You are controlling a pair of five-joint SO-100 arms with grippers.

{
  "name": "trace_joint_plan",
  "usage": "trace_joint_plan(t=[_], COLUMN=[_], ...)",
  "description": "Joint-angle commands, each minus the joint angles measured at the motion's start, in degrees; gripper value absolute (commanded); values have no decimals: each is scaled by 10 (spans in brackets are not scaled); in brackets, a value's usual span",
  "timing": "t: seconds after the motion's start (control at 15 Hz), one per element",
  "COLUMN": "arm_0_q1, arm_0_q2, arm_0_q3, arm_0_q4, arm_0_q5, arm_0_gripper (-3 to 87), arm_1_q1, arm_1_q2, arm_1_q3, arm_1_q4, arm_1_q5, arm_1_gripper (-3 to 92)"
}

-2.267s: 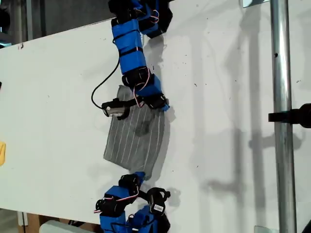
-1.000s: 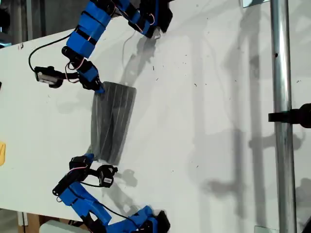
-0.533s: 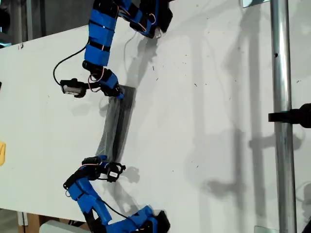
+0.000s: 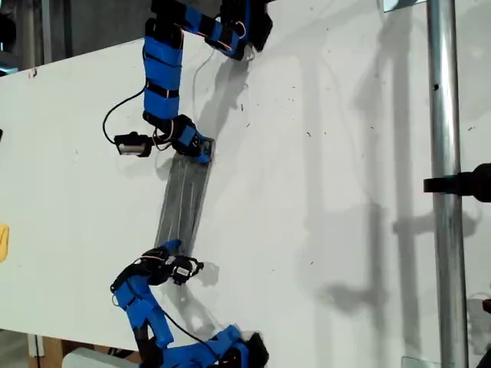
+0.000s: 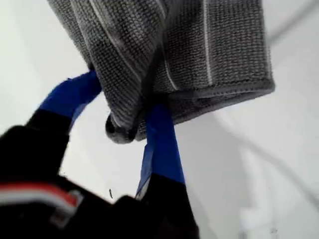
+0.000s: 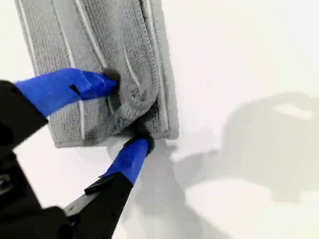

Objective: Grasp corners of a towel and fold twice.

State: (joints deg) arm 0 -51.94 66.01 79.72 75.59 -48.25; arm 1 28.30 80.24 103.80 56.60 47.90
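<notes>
Towel (image 4: 182, 201) stretched between both grippers over white table (image 4: 330, 192)

Long axis from my first gripper (image 5: 127, 117) to my second gripper (image 6: 127, 112); each pair of fingers clamped on bunched end corners; metal pole (image 4: 447, 192) beyond.

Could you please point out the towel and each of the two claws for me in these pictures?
towel (image 4: 182, 201): exterior view, middle of the folded strip.
my first gripper (image 5: 127, 117): first wrist view, between the claw tips pinching cloth.
my second gripper (image 6: 130, 110): second wrist view, between the claw tips pinching cloth.
</notes>
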Motion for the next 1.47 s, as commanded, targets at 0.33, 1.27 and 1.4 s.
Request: trace_joint_plan(t=[0.33, 1.27, 1.4], arm_0_q1=[16, 419, 417], arm_0_q2=[299, 1311, 1330], arm_0_q3=[-3, 910, 938], arm_0_q4=[195, -32, -34], arm_0_q5=[-11, -338, -326], arm_0_gripper=[291, 112, 109], arm_1_q1=[76, -7, 49], arm_1_q2=[261, 683, 520], arm_1_q3=[23, 387, 354], arm_1_q4=[185, 272, 149], arm_1_q5=[5, 375, 310], arm_1_gripper=[346, 492, 498])
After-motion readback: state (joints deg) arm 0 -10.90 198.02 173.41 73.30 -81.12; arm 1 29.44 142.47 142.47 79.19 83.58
